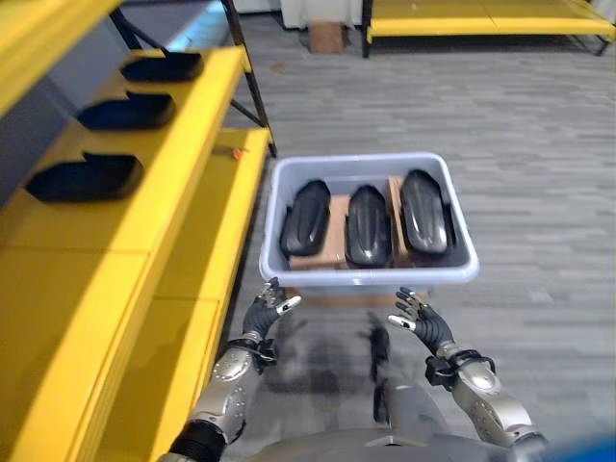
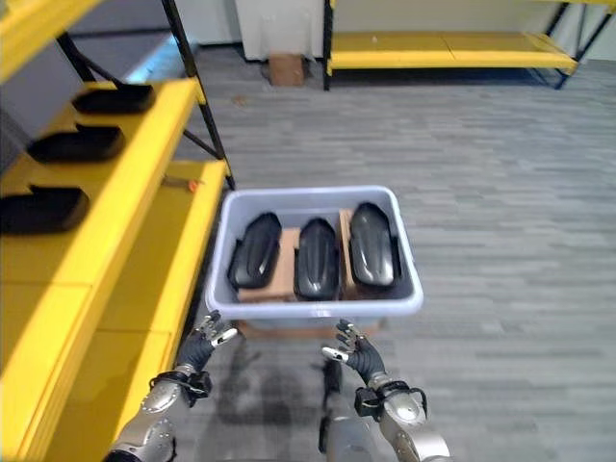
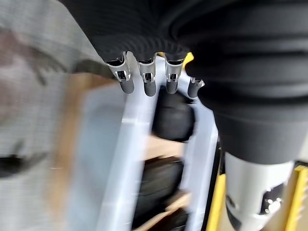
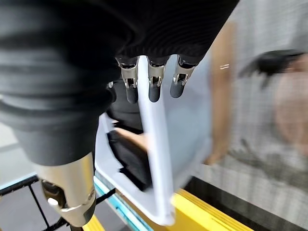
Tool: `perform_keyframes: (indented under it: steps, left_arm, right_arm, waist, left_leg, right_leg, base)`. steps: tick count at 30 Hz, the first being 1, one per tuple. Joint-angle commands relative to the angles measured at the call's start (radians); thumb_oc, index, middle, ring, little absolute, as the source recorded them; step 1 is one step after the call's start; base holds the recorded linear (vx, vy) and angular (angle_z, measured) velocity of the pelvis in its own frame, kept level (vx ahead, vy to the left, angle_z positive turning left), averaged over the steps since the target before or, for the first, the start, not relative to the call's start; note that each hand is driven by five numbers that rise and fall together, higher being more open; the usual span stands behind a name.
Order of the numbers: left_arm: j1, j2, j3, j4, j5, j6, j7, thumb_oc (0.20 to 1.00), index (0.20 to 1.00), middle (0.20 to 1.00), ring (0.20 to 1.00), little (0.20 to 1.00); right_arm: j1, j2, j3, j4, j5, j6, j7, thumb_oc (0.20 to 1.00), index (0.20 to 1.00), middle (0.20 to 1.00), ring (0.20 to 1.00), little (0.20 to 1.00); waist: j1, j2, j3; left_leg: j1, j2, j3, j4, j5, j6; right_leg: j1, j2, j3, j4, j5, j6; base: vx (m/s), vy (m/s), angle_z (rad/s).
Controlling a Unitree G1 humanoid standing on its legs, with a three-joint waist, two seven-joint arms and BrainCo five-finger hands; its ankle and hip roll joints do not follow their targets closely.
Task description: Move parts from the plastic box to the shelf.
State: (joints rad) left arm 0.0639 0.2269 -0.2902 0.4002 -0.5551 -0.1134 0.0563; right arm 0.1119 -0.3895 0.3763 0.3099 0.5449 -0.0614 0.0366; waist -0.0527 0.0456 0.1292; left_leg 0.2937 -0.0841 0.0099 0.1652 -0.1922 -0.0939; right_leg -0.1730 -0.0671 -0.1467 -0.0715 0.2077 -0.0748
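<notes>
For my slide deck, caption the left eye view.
Both open hands, left hand and right hand, near plastic box of black parts.

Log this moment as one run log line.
left hand open, empty | right hand open, empty | three black parts in plastic box | three on shelf

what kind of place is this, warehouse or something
Probably a warehouse or factory parts store: yellow metal shelving holding glossy black moulded parts, a grey plastic box of more parts, and further yellow racks across the floor.

grey plank floor point(image 1: 539, 144), far yellow rack point(image 2: 452, 43)
</notes>
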Motion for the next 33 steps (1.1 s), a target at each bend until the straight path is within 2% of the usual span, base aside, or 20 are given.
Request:
perform_keyframes:
  steps: [1, 2, 3, 5, 7, 11, 13, 15, 17, 18, 19, 20, 21, 22, 23, 25, 26, 27, 33]
  left_arm:
    - [-0.020, 0.063, -0.008, -0.061, 0.020, -0.040, -0.014, 1.000, 1.000, 1.000, 1.000, 1.000]
    - [-0.021, 0.061, -0.010, -0.058, 0.012, -0.041, -0.012, 1.000, 1.000, 1.000, 1.000, 1.000]
    - [-0.021, 0.060, -0.010, -0.058, 0.012, -0.041, -0.012, 1.000, 1.000, 1.000, 1.000, 1.000]
    - [-0.019, 0.057, -0.012, -0.065, -0.001, -0.046, -0.010, 1.000, 1.000, 1.000, 1.000, 1.000]
    - [-0.019, 0.054, -0.015, -0.063, -0.005, -0.043, -0.007, 1.000, 1.000, 1.000, 1.000, 1.000]
    - [-0.002, 0.050, -0.014, -0.069, -0.014, -0.044, -0.012, 1.000, 1.000, 1.000, 1.000, 1.000]
    - [0.008, 0.052, -0.008, -0.077, -0.015, -0.043, -0.013, 1.000, 1.000, 1.000, 1.000, 1.000]
    - [0.003, 0.059, -0.005, -0.078, -0.022, -0.046, -0.008, 1.000, 1.000, 1.000, 1.000, 1.000]
    - [0.001, 0.063, -0.007, -0.084, -0.025, -0.043, -0.006, 1.000, 1.000, 1.000, 1.000, 1.000]
    - [-0.003, 0.064, -0.008, -0.083, -0.023, -0.041, -0.006, 1.000, 1.000, 1.000, 1.000, 1.000]
    - [-0.004, 0.062, -0.012, -0.078, -0.024, -0.042, -0.005, 1.000, 1.000, 1.000, 1.000, 1.000]
    - [-0.004, 0.061, -0.016, -0.071, -0.020, -0.044, -0.002, 1.000, 1.000, 1.000, 1.000, 1.000]
    - [-0.003, 0.059, -0.020, -0.065, -0.011, -0.042, 0.003, 1.000, 1.000, 1.000, 1.000, 1.000]
    - [-0.003, 0.060, -0.020, -0.064, -0.005, -0.043, 0.003, 1.000, 1.000, 1.000, 1.000, 1.000]
    - [-0.005, 0.061, -0.022, -0.061, -0.003, -0.043, 0.006, 1.000, 1.000, 1.000, 1.000, 1.000]
    - [0.001, 0.065, -0.019, -0.059, -0.003, -0.044, -0.005, 1.000, 1.000, 1.000, 1.000, 1.000]
    - [0.001, 0.065, -0.019, -0.059, -0.003, -0.044, -0.005, 1.000, 1.000, 1.000, 1.000, 1.000]
    - [-0.006, 0.071, -0.020, -0.060, -0.010, -0.044, -0.012, 1.000, 1.000, 1.000, 1.000, 1.000]
    - [-0.024, 0.101, -0.014, -0.068, -0.007, -0.052, -0.010, 1.000, 1.000, 1.000, 1.000, 1.000]
  right_arm:
    - [-0.012, -0.008, -0.025, -0.053, 0.008, -0.050, 0.013, 1.000, 1.000, 1.000, 1.000, 1.000]
    - [-0.011, -0.014, -0.026, -0.055, 0.013, -0.053, 0.013, 1.000, 1.000, 1.000, 1.000, 1.000]
    - [-0.011, -0.014, -0.026, -0.055, 0.013, -0.053, 0.013, 1.000, 1.000, 1.000, 1.000, 1.000]
    - [-0.013, -0.040, -0.034, -0.059, 0.012, -0.061, 0.015, 1.000, 1.000, 1.000, 1.000, 1.000]
    - [-0.008, -0.050, -0.042, -0.058, 0.011, -0.061, 0.012, 1.000, 1.000, 1.000, 1.000, 1.000]
    - [-0.002, -0.062, -0.044, -0.066, 0.011, -0.054, 0.019, 1.000, 1.000, 1.000, 1.000, 1.000]
    - [0.002, -0.059, -0.038, -0.061, 0.015, -0.050, 0.023, 1.000, 1.000, 1.000, 1.000, 1.000]
    - [-0.009, -0.059, -0.030, -0.056, 0.025, -0.056, 0.020, 1.000, 1.000, 1.000, 1.000, 1.000]
    - [-0.011, -0.060, -0.026, -0.059, 0.025, -0.058, 0.014, 1.000, 1.000, 1.000, 1.000, 1.000]
    - [-0.014, -0.060, -0.025, -0.058, 0.023, -0.060, 0.006, 1.000, 1.000, 1.000, 1.000, 1.000]
    - [-0.011, -0.058, -0.031, -0.057, 0.028, -0.066, -0.006, 1.000, 1.000, 1.000, 1.000, 1.000]
    - [-0.006, -0.056, -0.040, -0.056, 0.026, -0.072, -0.013, 1.000, 1.000, 1.000, 1.000, 1.000]
    - [-0.003, -0.056, -0.052, -0.053, 0.023, -0.076, -0.021, 1.000, 1.000, 1.000, 1.000, 1.000]
    - [-0.001, -0.059, -0.058, -0.052, 0.021, -0.078, -0.024, 1.000, 1.000, 1.000, 1.000, 1.000]
    - [0.002, -0.061, -0.065, -0.049, 0.019, -0.076, -0.026, 1.000, 1.000, 1.000, 1.000, 1.000]
    - [0.010, -0.051, -0.067, -0.040, 0.017, -0.068, -0.018, 1.000, 1.000, 1.000, 1.000, 1.000]
    - [0.010, -0.051, -0.067, -0.040, 0.017, -0.068, -0.018, 1.000, 1.000, 1.000, 1.000, 1.000]
    - [0.011, -0.038, -0.069, -0.037, 0.018, -0.061, -0.013, 1.000, 1.000, 1.000, 1.000, 1.000]
    - [-0.007, 0.005, -0.056, -0.028, 0.013, -0.053, -0.014, 1.000, 1.000, 1.000, 1.000, 1.000]
  waist:
    - [-0.025, -0.030, -0.018]
    - [-0.026, -0.027, -0.022]
    - [-0.026, -0.026, -0.022]
    - [-0.018, -0.027, -0.023]
    - [-0.016, -0.027, -0.023]
    - [-0.013, -0.017, -0.034]
    - [-0.014, -0.015, -0.034]
    - [-0.002, -0.047, -0.003]
    - [0.009, -0.069, 0.022]
    - [0.012, -0.079, 0.029]
    - [0.017, -0.086, 0.034]
    - [0.018, -0.084, 0.036]
    - [0.020, -0.067, 0.027]
    - [0.020, -0.055, 0.025]
    - [0.017, -0.048, 0.023]
    - [0.019, -0.037, 0.011]
    - [0.019, -0.038, 0.012]
    - [0.013, -0.038, 0.004]
    - [0.028, -0.077, -0.008]
  left_leg:
    - [-0.069, 0.118, 0.004, -0.169, 0.150, 0.034]
    - [-0.080, 0.127, 0.002, -0.140, 0.173, 0.022]
    - [-0.081, 0.127, 0.002, -0.139, 0.173, 0.022]
    - [-0.115, 0.130, -0.013, -0.066, 0.227, 0.004]
    - [-0.120, 0.141, -0.011, -0.051, 0.255, -0.009]
    - [-0.115, 0.134, -0.045, -0.059, 0.273, -0.011]
    - [-0.145, 0.140, -0.034, 0.005, 0.330, -0.028]
    - [-0.267, 0.118, -0.028, 0.224, 0.387, -0.051]
    - [-0.328, 0.134, 0.017, 0.262, 0.353, -0.028]
    - [-0.354, 0.153, 0.050, 0.216, 0.319, -0.006]
    - [-0.343, 0.222, 0.108, 0.048, 0.270, 0.011]
    - [-0.346, 0.262, 0.125, -0.076, 0.280, 0.001]
    - [-0.359, 0.305, 0.121, -0.219, 0.346, -0.020]
    - [-0.371, 0.319, 0.116, -0.253, 0.376, -0.035]
    - [-0.380, 0.331, 0.113, -0.253, 0.381, -0.049]
    - [-0.352, 0.315, 0.102, -0.253, 0.346, -0.040]
    - [-0.352, 0.315, 0.102, -0.253, 0.346, -0.040]
    - [-0.340, 0.292, 0.137, -0.253, 0.332, -0.034]
    - [-0.292, 0.221, 0.209, -0.251, 0.263, 0.016]
  right_leg:
    - [-0.034, -0.041, -0.025, 0.076, 0.000, 0.203]
    - [-0.024, -0.033, -0.029, 0.075, -0.014, 0.192]
    - [-0.024, -0.033, -0.030, 0.075, -0.014, 0.192]
    - [0.005, -0.009, -0.030, 0.059, -0.037, 0.175]
    - [0.014, -0.001, -0.035, 0.062, -0.056, 0.162]
    - [0.019, 0.024, -0.023, 0.064, -0.084, 0.148]
    - [0.023, 0.036, -0.017, 0.068, -0.103, 0.135]
    - [0.033, 0.018, -0.006, 0.081, -0.117, 0.114]
    - [0.048, 0.004, -0.012, 0.086, -0.130, 0.107]
    - [0.057, -0.007, -0.017, 0.086, -0.131, 0.112]
    - [0.080, -0.027, -0.020, 0.083, -0.141, 0.131]
    - [0.091, -0.036, -0.023, 0.080, -0.151, 0.144]
    - [0.094, -0.039, -0.016, 0.075, -0.162, 0.156]
    - [0.102, -0.039, -0.017, 0.072, -0.165, 0.161]
    - [0.107, -0.047, -0.013, 0.070, -0.166, 0.172]
    - [0.119, -0.053, 0.001, 0.058, -0.158, 0.183]
    - [0.120, -0.053, 0.002, 0.057, -0.158, 0.183]
    - [0.122, -0.086, 0.007, 0.050, -0.136, 0.201]
    - [0.122, -0.162, 0.062, 0.026, -0.070, 0.254]
  base:
    - [0.33, -0.313, 0.36]
    - [0.08, -0.075, 0.36]
    - [0.17, -0.153, 0.39]
    - [0.23, -0.210, 0.04]
    - [0.23, -0.168, -0.32]
    - [0.12, -0.063, -0.24]
    - [0.06, -0.061, -0.08]
    - [-0.04, -0.099, -0.06]
    - [-0.02, -0.075, 0.08]
    - [0.11, 0.062, 0.14]
    - [0.15, 0.157, 0.36]
    - [0.19, 0.302, 0.30]
    - [0.12, 0.300, 0.34]
    - [0.11, 0.343, 0.14]
    - [0.08, 0.268, -0.03]
    - [0.06, 0.212, -0.30]
    - [0.09, 0.307, -0.38]
    - [0.09, 0.292, -0.33]
    - [0.06, 0.248, -0.26]
